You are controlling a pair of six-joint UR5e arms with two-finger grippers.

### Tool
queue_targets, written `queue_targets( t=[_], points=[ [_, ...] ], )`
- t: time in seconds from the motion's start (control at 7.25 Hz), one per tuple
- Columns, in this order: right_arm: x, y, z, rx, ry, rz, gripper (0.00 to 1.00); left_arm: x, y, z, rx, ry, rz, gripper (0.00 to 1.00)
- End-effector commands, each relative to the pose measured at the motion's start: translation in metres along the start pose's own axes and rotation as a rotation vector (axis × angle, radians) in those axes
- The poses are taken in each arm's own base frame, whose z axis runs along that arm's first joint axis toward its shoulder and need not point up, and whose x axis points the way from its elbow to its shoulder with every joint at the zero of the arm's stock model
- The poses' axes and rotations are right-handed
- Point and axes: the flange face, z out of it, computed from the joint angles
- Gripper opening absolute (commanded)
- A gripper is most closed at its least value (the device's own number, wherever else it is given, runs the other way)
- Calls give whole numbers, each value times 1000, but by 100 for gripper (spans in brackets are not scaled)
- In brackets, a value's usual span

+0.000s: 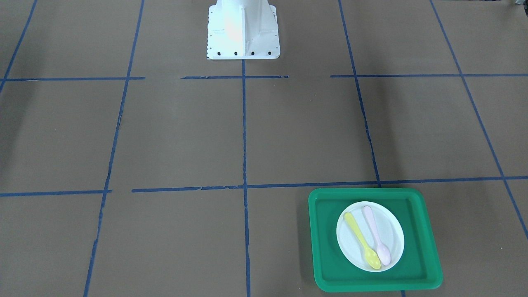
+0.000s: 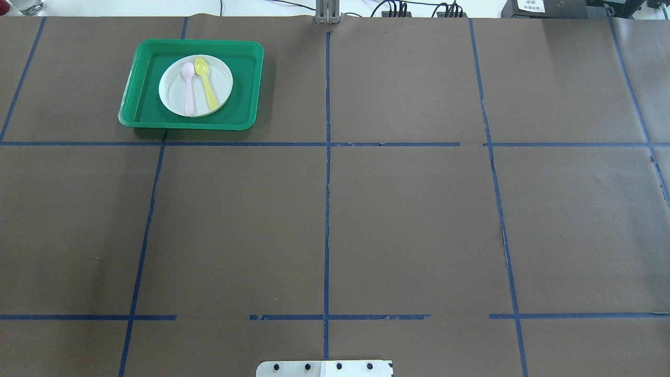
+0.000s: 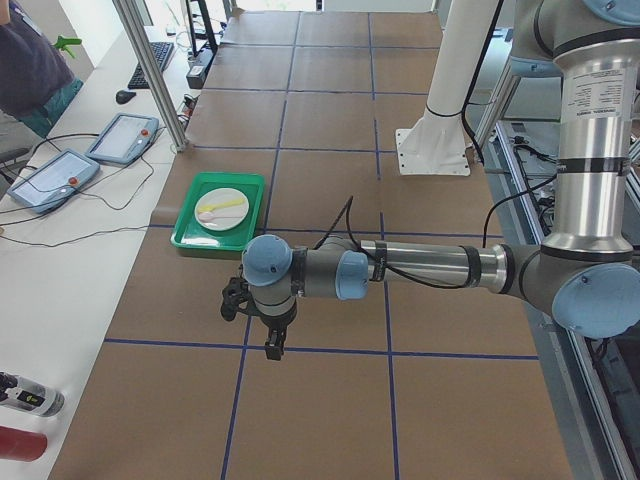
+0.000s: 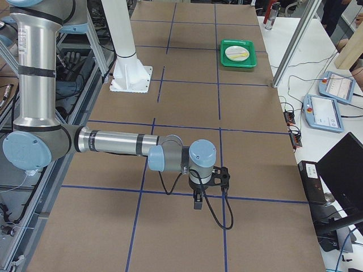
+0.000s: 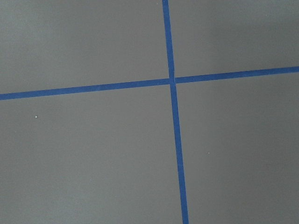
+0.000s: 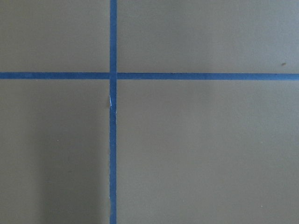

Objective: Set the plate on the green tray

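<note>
While the plate (image 1: pixel 394 235) rests flat inside the green tray (image 1: pixel 326 247), both arms hang over the brown table (image 1: pixel 185 136), well apart from it.

One small round white plate with a shallow rim lies about mid-tray. The one bright green rectangular tray is at the table's far edge on the robot's left. Two spoons lie side by side on the plate, one yellow spoon (image 1: pixel 361 239) and one pale pink spoon (image 1: pixel 375 233). Two grippers point down, the left gripper (image 3: pixel 272 345) and the right gripper (image 4: pixel 197 201). I cannot tell how their jaws stand.
</note>
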Motion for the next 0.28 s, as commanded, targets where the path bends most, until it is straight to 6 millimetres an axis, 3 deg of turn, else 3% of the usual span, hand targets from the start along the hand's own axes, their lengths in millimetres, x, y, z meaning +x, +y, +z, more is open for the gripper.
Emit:
queue_targets(
  t=[0.0, 0.14],
  points=[
    [0, 0, 0, -1, 0, 1, 100, -2, 1, 2, -2, 2, -1, 100],
    [0, 0, 0, -1, 0, 1, 100, -2, 1, 2, -1, 2, 0, 100]
  ],
)
